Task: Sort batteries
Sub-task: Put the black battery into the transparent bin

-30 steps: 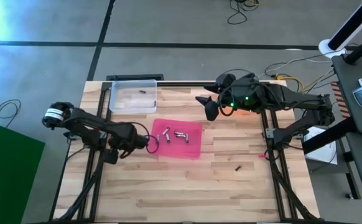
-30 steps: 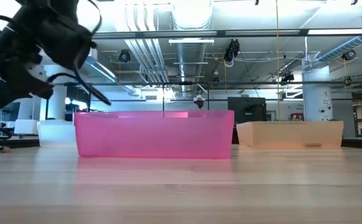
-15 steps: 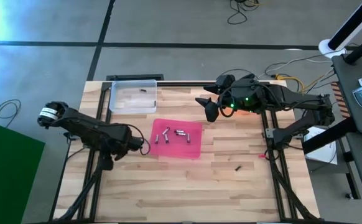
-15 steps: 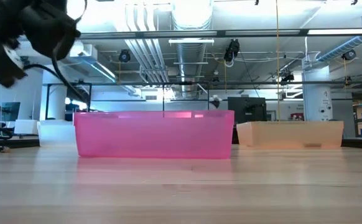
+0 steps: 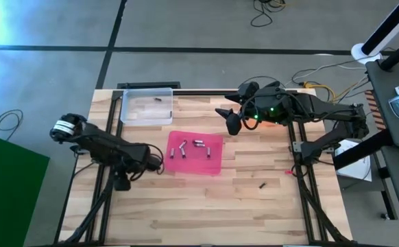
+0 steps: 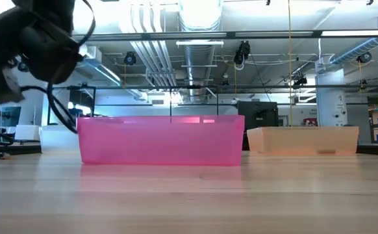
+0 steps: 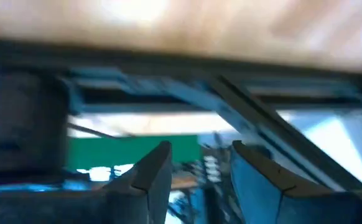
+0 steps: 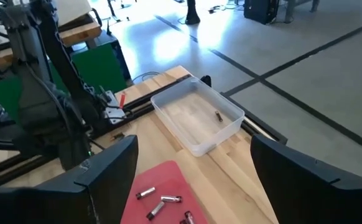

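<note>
From above I count about five small batteries (image 5: pixel 191 147) lying loose on the floor of the pink tray (image 5: pixel 213 167) at the middle of the table (image 5: pixel 206 206); the right wrist view shows them as short silvery cylinders with darker ends, close together but at different angles. One more dark cell (image 5: pixel 158 100) sits alone in the clear tray (image 5: pixel 127 113) at the far left corner, and another small dark one (image 5: pixel 262 184) lies on the bare wood toward the near right, well apart from both trays. I judge these light, rigid and smooth-skinned, so they will roll at a nudge and can squirt out of a pinch taken near an end; I would close across the middle of the barrel, fingers square to its long axis, and pick whichever lies clearest of its neighbours and the tray wall. The left gripper (image 5: pixel 160 163) hangs just beside the pink tray's left edge, and its wrist view shows the fingers (image 7: pixel 151 171) apart with nothing between them. The right gripper (image 5: pixel 232 123) waits above the table beyond the pink tray's far right corner, its fingers (image 8: pixel 103 174) spread wide and empty.
</note>
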Robot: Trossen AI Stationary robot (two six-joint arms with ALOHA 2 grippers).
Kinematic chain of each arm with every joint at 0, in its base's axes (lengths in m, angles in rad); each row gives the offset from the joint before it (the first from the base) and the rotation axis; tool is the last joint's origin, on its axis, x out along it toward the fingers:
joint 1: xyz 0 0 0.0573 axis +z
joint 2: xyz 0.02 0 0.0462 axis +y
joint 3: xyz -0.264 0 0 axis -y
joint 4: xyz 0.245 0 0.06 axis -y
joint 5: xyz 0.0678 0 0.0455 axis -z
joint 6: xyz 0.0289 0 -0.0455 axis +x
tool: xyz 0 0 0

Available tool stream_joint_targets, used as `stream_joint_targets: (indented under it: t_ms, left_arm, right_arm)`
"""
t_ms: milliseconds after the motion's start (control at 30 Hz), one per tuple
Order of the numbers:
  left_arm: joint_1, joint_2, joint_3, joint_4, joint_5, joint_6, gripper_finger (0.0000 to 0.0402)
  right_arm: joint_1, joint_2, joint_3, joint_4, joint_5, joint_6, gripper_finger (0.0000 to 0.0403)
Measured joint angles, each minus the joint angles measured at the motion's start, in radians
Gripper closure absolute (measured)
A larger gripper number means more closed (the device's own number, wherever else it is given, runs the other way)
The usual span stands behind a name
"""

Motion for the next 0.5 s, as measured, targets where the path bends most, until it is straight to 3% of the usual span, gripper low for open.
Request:
stream_joint_targets:
  t_ms: [133,333,500]
  left_arm:
    - [0.002,0.073,0.056,0.044,-0.200,-0.013,0.0278]
    - [0.002,0.124,0.195,0.097,-0.315,0.055,0.0285]
    - [0.006,0.144,0.213,0.095,-0.464,0.147,0.0286]
  right_arm:
    - [0.000,0.000,0.000,-0.015,0.000,-0.001,0.0101]
    - [0.000,0.000,0.000,-0.052,0.000,-0.001,0.0094]
    - [0.000,0.000,0.000,-0.077,-0.001,-0.004,0.0092]
